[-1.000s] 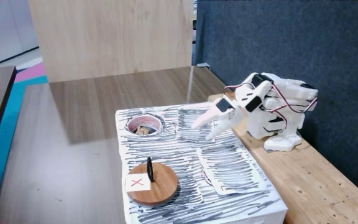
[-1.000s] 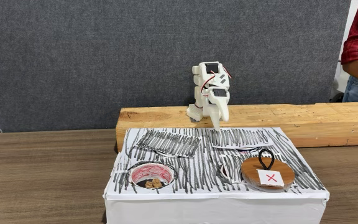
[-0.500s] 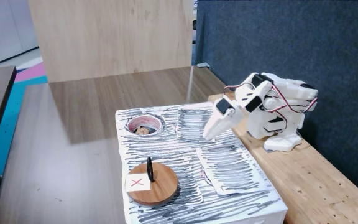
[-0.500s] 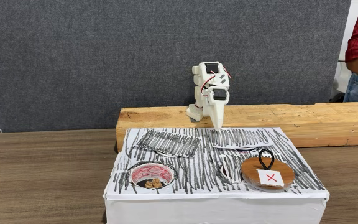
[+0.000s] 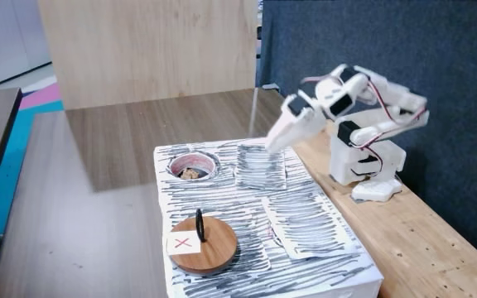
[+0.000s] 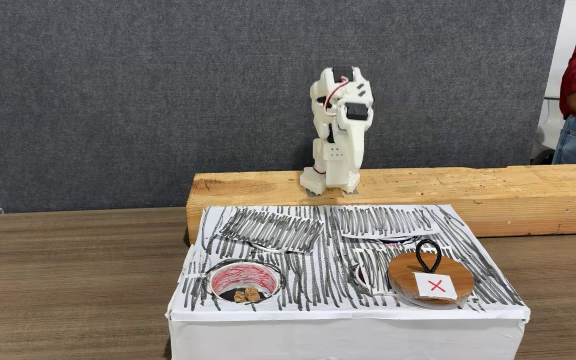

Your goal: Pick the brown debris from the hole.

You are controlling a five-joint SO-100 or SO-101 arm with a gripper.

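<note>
Plainly lumpy brown debris [image 6: 245, 294], perhaps crumbly, in round hole [image 6: 241, 271].

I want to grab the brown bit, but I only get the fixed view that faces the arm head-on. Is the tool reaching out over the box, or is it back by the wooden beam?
Observer: It is reaching out. In a fixed view from the side, the tool stretches past the wooden beam, up in the air near the back edge of the striped box.
Operator: Is it above the hole yet?
Observer: No. In that side view the hole sits off to the left of the tool, with a striped panel between them. The brown debris lies inside the hole.
</note>
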